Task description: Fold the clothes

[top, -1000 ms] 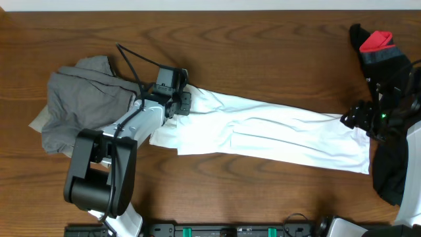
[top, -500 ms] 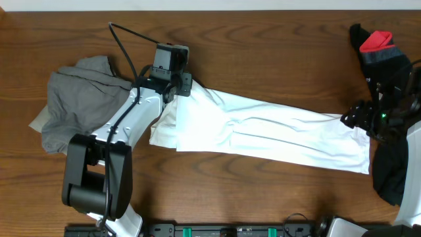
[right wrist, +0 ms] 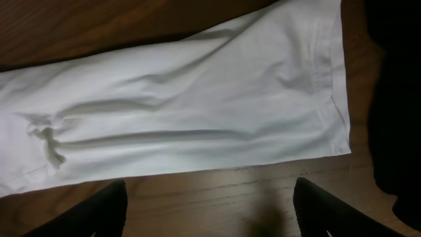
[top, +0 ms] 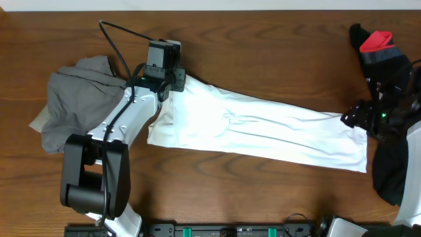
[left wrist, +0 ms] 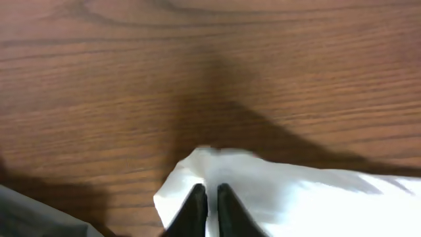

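Observation:
The clothes lie on the wooden table. A long white garment (top: 263, 128) stretches folded from centre left to right, with no print showing. My left gripper (top: 179, 78) is at its far left corner. In the left wrist view the fingers (left wrist: 212, 189) stand almost together, pinching the white cloth (left wrist: 296, 197). My right gripper (top: 355, 118) hovers at the garment's right end, open. Its fingers (right wrist: 209, 187) straddle bare wood just below the white hem (right wrist: 184, 112), touching nothing.
A crumpled grey-khaki garment (top: 79, 105) lies at the left, under the left arm; its edge shows in the left wrist view (left wrist: 26, 214). A black-and-red piece (top: 378, 46) sits at the far right, and more black cloth (top: 388, 171) hangs by the right arm (right wrist: 395, 99).
My left gripper has pulled the white garment's left corner up and away from me. The right arm has not moved.

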